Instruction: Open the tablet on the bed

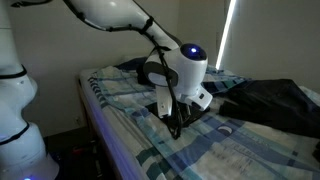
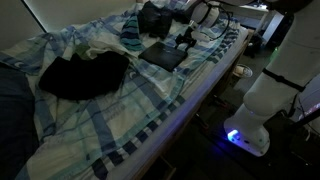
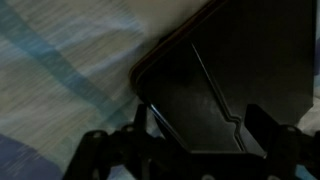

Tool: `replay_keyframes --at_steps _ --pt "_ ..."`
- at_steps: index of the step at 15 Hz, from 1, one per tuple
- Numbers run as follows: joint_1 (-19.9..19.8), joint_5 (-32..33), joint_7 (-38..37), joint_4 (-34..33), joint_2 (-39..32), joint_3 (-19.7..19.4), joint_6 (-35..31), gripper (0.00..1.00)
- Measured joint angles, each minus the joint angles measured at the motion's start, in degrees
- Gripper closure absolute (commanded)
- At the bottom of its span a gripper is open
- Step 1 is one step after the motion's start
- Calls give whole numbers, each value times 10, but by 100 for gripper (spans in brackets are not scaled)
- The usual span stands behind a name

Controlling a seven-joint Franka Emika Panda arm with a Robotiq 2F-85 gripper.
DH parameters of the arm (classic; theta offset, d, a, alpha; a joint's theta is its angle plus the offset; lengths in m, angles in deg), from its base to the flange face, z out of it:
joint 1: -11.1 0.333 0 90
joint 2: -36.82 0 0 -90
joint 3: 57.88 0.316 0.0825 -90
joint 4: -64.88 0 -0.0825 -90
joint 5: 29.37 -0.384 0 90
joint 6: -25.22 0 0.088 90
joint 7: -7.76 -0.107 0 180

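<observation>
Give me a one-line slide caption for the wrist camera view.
Wrist view: open gripper hovers just above the dark tablet, near its corner, on the plaid bed.

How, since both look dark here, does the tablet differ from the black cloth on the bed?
The tablet is a flat, straight-edged rectangle; the black cloth is a rumpled, irregular heap. The tablet is smaller; the black cloth spreads wider. The tablet lies by the gripper; the black cloth lies farther off. Both are dark and rest on the bed.
</observation>
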Motion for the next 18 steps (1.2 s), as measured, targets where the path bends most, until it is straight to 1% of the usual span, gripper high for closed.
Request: replay_keyframes --at_steps 18 --pt "-6 3 0 -9 -14 0 -4 0"
